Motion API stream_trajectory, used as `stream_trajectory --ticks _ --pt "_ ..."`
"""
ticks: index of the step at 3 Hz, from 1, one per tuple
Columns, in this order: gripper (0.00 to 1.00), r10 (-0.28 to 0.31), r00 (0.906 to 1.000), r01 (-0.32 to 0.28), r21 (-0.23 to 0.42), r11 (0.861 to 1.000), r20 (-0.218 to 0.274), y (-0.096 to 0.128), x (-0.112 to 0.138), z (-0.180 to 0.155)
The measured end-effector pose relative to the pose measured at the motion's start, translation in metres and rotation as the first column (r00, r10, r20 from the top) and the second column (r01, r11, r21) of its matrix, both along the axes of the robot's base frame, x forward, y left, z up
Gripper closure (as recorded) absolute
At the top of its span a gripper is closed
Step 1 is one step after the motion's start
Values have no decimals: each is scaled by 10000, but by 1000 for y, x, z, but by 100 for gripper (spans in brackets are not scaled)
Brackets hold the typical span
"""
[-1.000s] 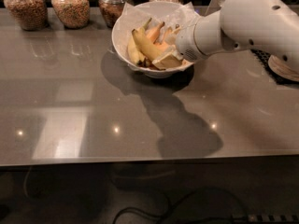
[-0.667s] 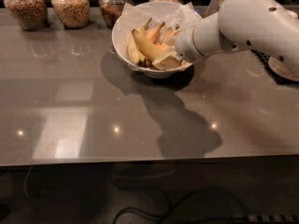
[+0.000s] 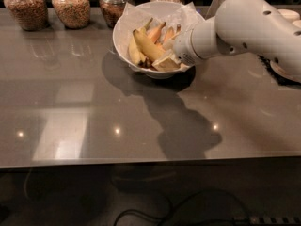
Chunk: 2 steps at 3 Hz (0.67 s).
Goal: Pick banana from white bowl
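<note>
- The banana [image 3: 146,44] is lying inside the white bowl [image 3: 121,47], among other pieces of food.
- The gripper [image 3: 169,56] is sitting in the right side of the bowl, just beside the banana; whether it is grasping anything, I cannot tell.
- The bowl is standing on the grey table [image 3: 94,126].

Crinkled paper [image 3: 186,13] was seen lining the white bowl [image 3: 117,46]. The gripper [image 3: 165,60], inside that bowl, was borne by an arm [image 3: 249,27] cased in smooth plastic. The table [image 3: 94,102] was finished glossy.
</note>
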<state>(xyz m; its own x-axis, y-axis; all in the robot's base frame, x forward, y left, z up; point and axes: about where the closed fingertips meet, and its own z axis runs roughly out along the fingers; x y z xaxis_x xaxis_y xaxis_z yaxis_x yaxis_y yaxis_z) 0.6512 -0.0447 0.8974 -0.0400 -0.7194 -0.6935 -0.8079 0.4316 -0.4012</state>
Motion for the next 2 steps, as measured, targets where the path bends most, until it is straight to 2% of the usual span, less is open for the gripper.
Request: stream_trajectory --ticks 1,2 --pt "57 103 9998 -103 64 9999 -148 7 2 -8" --pt "76 156 9997 -155 65 9999 -194 10 3 -11"
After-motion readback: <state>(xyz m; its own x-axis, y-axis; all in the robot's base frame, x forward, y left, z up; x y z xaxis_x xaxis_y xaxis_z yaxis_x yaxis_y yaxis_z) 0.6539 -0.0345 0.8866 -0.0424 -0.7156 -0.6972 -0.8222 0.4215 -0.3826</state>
